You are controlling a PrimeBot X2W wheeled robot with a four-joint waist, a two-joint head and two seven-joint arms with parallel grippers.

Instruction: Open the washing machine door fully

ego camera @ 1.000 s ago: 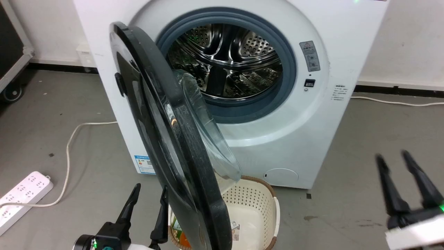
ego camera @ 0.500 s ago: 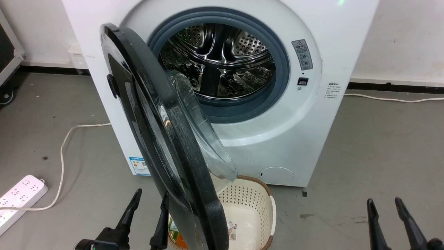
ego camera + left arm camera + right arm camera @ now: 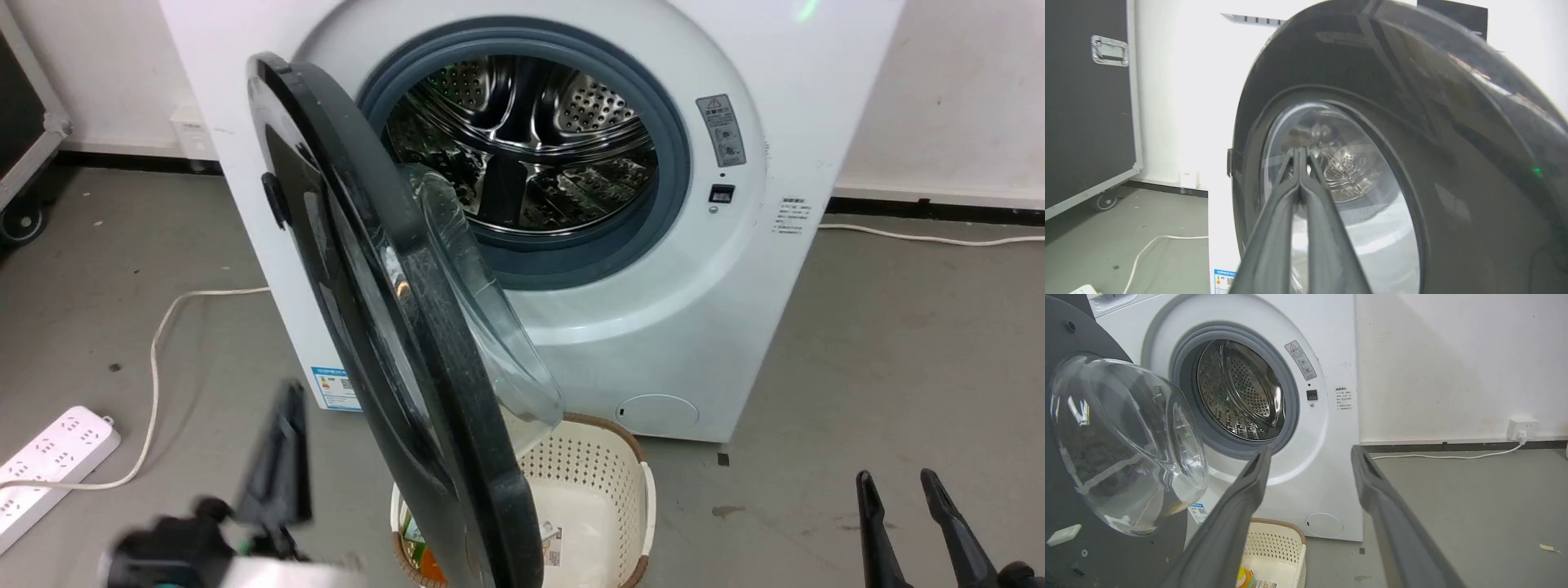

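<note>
head view: the left gripper [image 3: 286,416] is a dark blur at lower left, just beside the washing machine door [image 3: 441,343], a glossy black disc that stands half open, edge-on, before the white boxy washing machine [image 3: 735,286]. the right gripper [image 3: 896,486] rises at lower right, fingers apart.
left wrist view: the left gripper's long fingers are pressed together and point at the door's clear bulging glass.
right wrist view: the right gripper's fingers are spread wide and hold nothing, before the grey rubber gasket [image 3: 1292,412] and perforated steel drum [image 3: 1241,392].

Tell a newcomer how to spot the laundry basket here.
Find the white front-loading washing machine. On the grey floor at its foot, partly under its open glossy black round door, sits a cream plastic basket. Its hole-dotted walls and brown rim set it apart from the flat white power strip further left.
</note>
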